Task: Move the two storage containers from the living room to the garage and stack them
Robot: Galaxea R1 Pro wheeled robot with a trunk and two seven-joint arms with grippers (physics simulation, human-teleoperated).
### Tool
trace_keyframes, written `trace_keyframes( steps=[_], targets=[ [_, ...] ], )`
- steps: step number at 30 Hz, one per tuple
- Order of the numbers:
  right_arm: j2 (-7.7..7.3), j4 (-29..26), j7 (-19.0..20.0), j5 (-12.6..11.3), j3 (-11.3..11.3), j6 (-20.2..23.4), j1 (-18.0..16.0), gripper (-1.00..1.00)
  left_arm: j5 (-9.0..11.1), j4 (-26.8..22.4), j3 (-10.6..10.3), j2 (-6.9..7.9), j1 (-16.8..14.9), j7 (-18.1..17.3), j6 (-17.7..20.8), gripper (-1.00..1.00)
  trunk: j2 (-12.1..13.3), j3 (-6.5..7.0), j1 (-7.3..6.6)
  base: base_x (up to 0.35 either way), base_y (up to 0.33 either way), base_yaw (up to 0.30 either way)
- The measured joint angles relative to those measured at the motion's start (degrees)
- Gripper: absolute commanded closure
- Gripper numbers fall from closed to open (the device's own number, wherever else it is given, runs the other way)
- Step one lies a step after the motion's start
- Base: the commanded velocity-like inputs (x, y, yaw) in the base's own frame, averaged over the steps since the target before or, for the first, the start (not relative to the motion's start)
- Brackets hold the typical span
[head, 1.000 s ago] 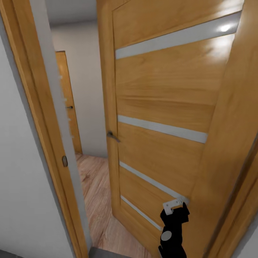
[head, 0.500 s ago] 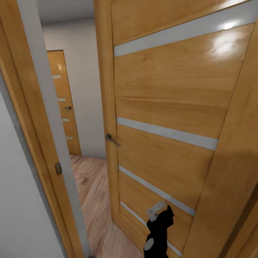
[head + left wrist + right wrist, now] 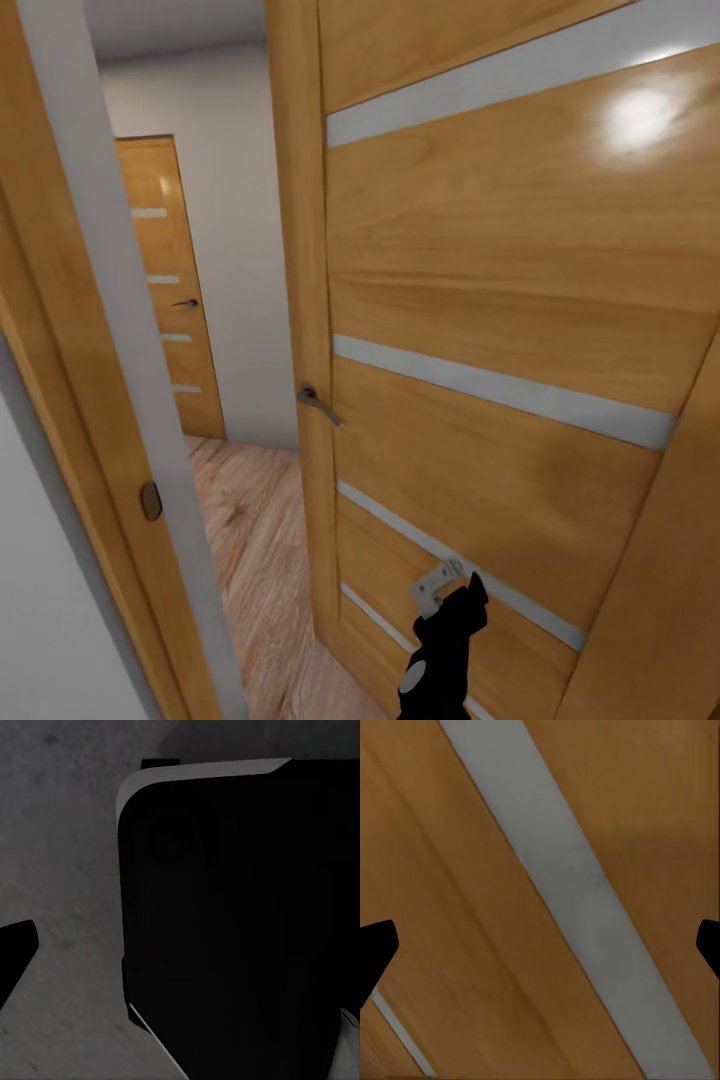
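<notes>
Where things stood: while the robot faced the wooden door (image 3: 480,330), no storage container appeared, so where the two bins were could not be told.
Progress: judged early or mid-transit; carrying and stacking in the garage seemed left to do.
Doors counted: two, the near one ajar and a second door (image 3: 165,290) across the plank floor (image 3: 255,560) beyond it.
Handles counted: two, one lever (image 3: 316,400) on the near door's edge.
Right gripper (image 3: 440,587): in front of the near door's lower panel, fingertips spread wide, holding nothing.
Left gripper (image 3: 180,945): state could not be told; grey concrete (image 3: 60,855) lay below.
</notes>
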Motion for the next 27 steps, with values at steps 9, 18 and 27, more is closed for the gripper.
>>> trace_keyframes(
  steps=[9,18,27],
  targets=[
    [-0.07,-0.1,0.0,1.9,0.0,0.2,0.0,-1.00,0.0,0.0,0.0,0.00,0.0,0.0,0.0,-1.00,0.0,0.00,0.01,0.015,0.005,0.000],
    [-0.13,-0.1,0.0,2.2,-0.3,0.2,-3.7,-1.00,0.0,0.0,0.0,0.00,0.0,0.0,0.0,-1.00,0.0,0.00,0.00,0.108,0.000,0.000],
    [-0.04,0.5,0.3,-0.9,-0.5,4.7,-12.5,-1.00,0.0,0.0,0.0,0.00,0.0,0.0,0.0,-1.00,0.0,-0.01,0.00,0.148,0.000,0.000]
  ],
)
